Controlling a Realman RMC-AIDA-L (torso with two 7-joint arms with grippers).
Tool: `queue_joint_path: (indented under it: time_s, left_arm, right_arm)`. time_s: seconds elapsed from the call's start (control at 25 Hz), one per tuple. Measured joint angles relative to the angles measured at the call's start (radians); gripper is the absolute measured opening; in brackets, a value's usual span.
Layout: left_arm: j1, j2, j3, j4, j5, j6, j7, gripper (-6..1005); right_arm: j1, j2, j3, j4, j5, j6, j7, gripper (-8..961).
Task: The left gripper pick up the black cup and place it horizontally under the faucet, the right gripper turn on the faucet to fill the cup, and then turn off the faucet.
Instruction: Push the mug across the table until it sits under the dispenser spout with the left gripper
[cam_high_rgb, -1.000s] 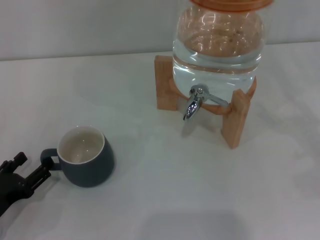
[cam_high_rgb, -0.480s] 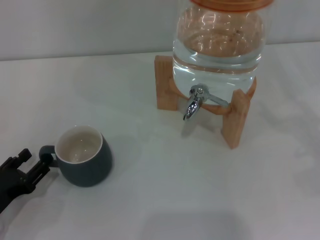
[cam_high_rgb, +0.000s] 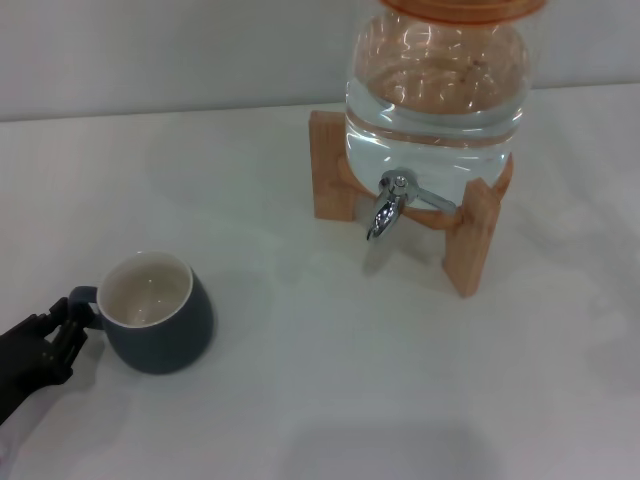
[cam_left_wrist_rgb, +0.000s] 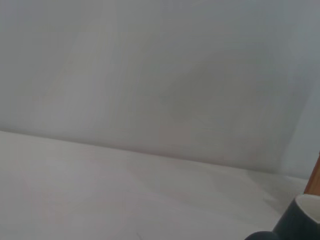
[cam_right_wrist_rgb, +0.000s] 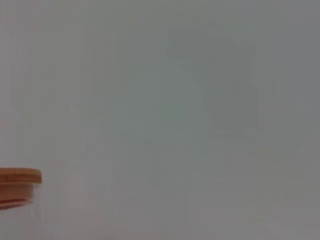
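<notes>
The black cup (cam_high_rgb: 155, 315) stands upright on the white table at the front left, cream inside showing, its loop handle pointing left. My left gripper (cam_high_rgb: 68, 320) reaches in from the lower left edge, and its fingers are closing on the handle. The cup's rim also shows in the left wrist view (cam_left_wrist_rgb: 302, 220). The chrome faucet (cam_high_rgb: 388, 205) sticks out of the clear water jar (cam_high_rgb: 435, 95), far to the right of the cup, with nothing under it. My right gripper is out of view.
The jar sits on a wooden stand (cam_high_rgb: 470, 235) at the back right. Its orange lid edge shows in the right wrist view (cam_right_wrist_rgb: 17, 177). White table (cam_high_rgb: 330, 380) stretches between cup and faucet. A pale wall runs behind.
My left gripper's fingers, spread apart earlier, are closing on the cup's handle. The cup has shifted a little to the left.
</notes>
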Motion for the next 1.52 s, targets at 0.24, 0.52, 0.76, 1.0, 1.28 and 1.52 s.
queue_joint_path:
  time_s: [0.24,0.52,0.76,1.0,1.28,1.52]
  left_arm:
    - [0.000,0.000,0.000,0.005,-0.006,0.001,0.000,275]
    - [-0.013,0.000,0.000,0.006,-0.006,0.000,0.001,217]
    - [-0.021,0.000,0.000,0.006,0.000,0.001,0.000,218]
    - [-0.023,0.000,0.000,0.006,0.018,0.030,0.000,234]
    - [-0.031,0.002,0.000,0.022,0.038,0.036,0.004,271]
    - [-0.030,0.002,0.000,0.049,0.040,0.017,-0.002,274]
  right_arm:
    - [-0.001,0.003,0.000,-0.002,0.001,0.002,0.003,797]
    - [-0.001,0.005,0.000,-0.002,0.002,0.007,0.004,798]
    - [0.001,0.006,-0.004,-0.002,0.003,0.010,0.004,797]
    - [0.001,0.008,0.000,-0.002,0.003,0.011,0.004,798]
    - [0.001,0.010,0.000,-0.002,0.003,0.008,0.003,797]
    - [0.001,0.012,0.000,-0.002,0.003,0.006,0.001,798]
